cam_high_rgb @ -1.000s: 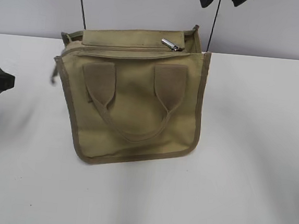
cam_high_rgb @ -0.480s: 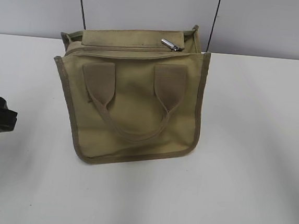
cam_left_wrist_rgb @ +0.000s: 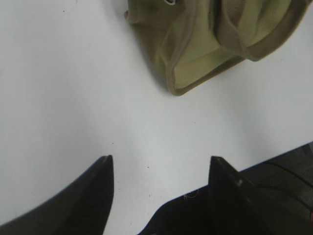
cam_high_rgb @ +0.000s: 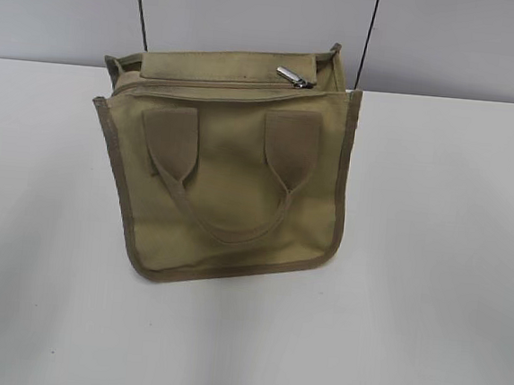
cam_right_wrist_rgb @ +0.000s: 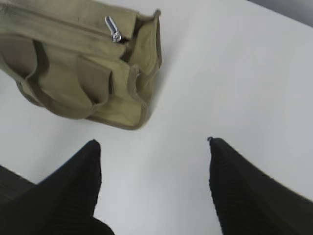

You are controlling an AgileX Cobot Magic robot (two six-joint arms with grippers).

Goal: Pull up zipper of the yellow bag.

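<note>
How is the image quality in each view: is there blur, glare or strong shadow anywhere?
Exterior view: even soft light, the yellow bag fairly sharp, a glint on the zipper, faint shadows on the table. Left wrist view: the open left gripper close and soft. Right wrist view: mildly blurred overall, the open right gripper dark.

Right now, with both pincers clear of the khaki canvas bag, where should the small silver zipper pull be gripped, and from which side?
Grip the small silver metal zipper pull by its free tab, which lies flat on top of the khaki canvas tote bag near its right end. Probably come from above with the open right pincer, fingers either side of the tab's narrow width.
</note>
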